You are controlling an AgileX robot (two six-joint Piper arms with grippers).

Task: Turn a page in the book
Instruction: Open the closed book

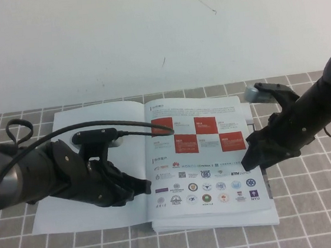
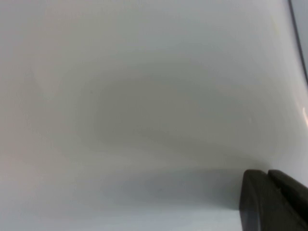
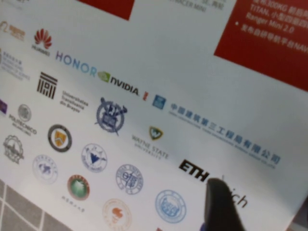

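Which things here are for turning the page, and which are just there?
For the job:
- the book, lying open
- the page with red squares and logos
- right gripper, at the page's right edge
- left gripper, resting on the blank left side

Just there:
- the checked table mat
- the white wall

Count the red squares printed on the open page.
4 on the page of the book, checkered: two above, two below. Left gripper rests on the blank left leaf; right gripper touches the page's right edge.
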